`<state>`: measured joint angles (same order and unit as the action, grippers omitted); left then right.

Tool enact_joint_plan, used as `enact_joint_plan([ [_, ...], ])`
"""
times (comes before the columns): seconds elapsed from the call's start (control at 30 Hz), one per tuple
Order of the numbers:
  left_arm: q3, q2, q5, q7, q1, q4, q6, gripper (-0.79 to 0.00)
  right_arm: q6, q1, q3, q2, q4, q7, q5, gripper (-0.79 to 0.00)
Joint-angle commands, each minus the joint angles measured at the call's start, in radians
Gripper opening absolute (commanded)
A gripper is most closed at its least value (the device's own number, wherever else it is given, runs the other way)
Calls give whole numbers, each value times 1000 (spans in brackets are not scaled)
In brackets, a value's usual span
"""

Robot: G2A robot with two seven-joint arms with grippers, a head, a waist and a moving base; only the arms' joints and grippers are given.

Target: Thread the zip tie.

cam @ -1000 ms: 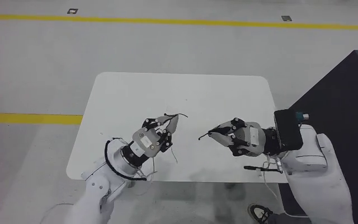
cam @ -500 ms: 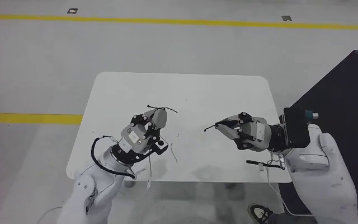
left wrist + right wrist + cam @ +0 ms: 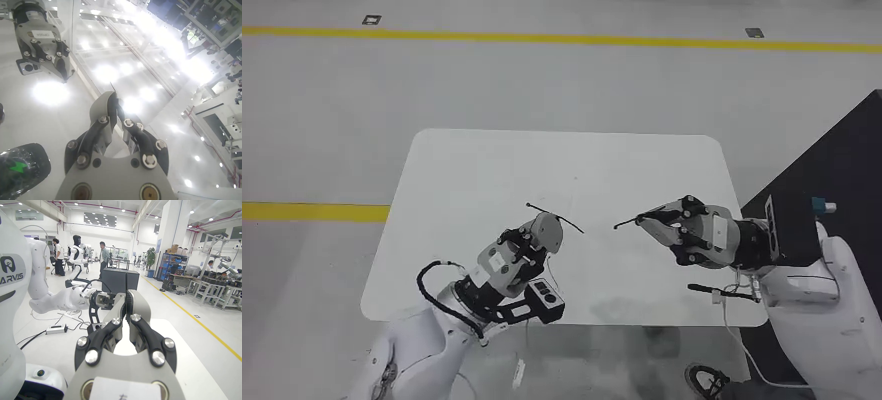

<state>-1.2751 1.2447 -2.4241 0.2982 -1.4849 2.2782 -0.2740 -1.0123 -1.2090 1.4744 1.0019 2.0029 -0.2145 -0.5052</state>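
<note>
My left gripper [image 3: 548, 230] hovers over the middle of the white table [image 3: 472, 170], shut on a thin black zip tie [image 3: 554, 217] that sticks out on both sides of its fingertips. In the left wrist view, the zip tie [image 3: 113, 87] pokes out past my left gripper [image 3: 114, 96]. To its right, my right gripper [image 3: 654, 219] is shut on a second black strip [image 3: 625, 223] whose free tip points toward the left gripper. A small gap separates the two strips. In the right wrist view that strip [image 3: 125, 283] stands straight up from my right gripper [image 3: 126, 293].
A dark cabinet [image 3: 832, 160] stands off the table's right side. Yellow floor lines [image 3: 542, 38] run behind and to the left of the table. The other arm's gripper [image 3: 63, 75] shows farther off in the left wrist view.
My left wrist has turned, swinging its zip tie, and the gripper has shifted slightly toward the right. The right gripper has drifted a little farther back and to the right.
</note>
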Motion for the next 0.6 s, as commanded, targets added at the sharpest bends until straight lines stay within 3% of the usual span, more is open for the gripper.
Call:
enact_joint_plan([
  [0.0, 16, 2, -9, -19, 1, -1, 3, -785, 0, 7, -7, -3, -15, 16, -10, -785],
  [0.37, 65, 11, 3, -54, 16, -29, 47, -785, 0, 31, -112, -14, -56, 72, -103, -785],
  [0.57, 74, 13, 40, -52, 18, -22, 70, -785, 0, 31, -116, -22, -54, 131, -183, -785],
])
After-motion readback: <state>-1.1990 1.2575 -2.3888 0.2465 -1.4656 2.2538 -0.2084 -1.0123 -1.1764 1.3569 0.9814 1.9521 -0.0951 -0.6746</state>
